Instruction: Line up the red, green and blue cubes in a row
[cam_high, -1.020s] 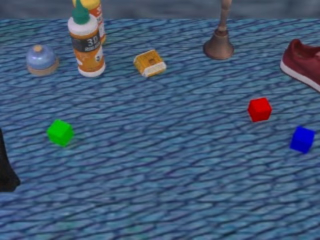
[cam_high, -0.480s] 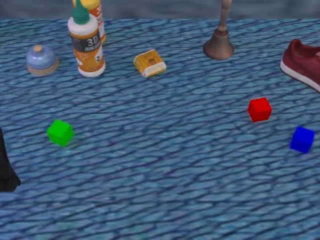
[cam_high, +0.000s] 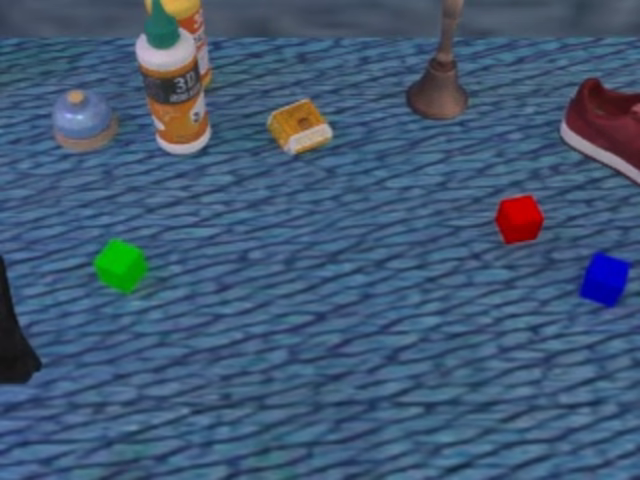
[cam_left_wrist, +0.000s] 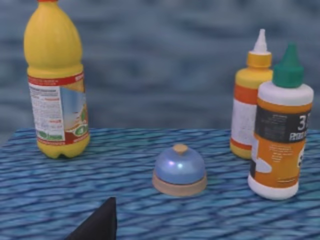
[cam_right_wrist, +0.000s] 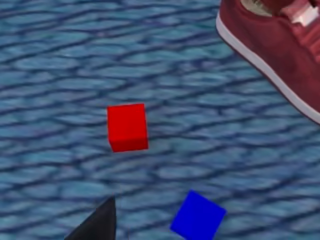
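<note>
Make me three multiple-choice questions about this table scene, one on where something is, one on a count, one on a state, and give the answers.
1. Which small glossy cube lies alone on the table's left side?
A. red cube
B. green cube
C. blue cube

2. How many bottles does the left wrist view show?
A. one
B. two
C. three

3. What state are the three cubes in?
A. touching in a row
B. stacked
C. lying apart, none held

Answers:
1. B: the small glossy green cube sits at the left, while the small glossy red cube and small glossy blue cube sit at the right.
2. C: a large yellow bottle, a white-tipped orange-yellow bottle and a green-capped white bottle stand there.
3. C: bare blue patterned table shows between all three cubes.
</note>
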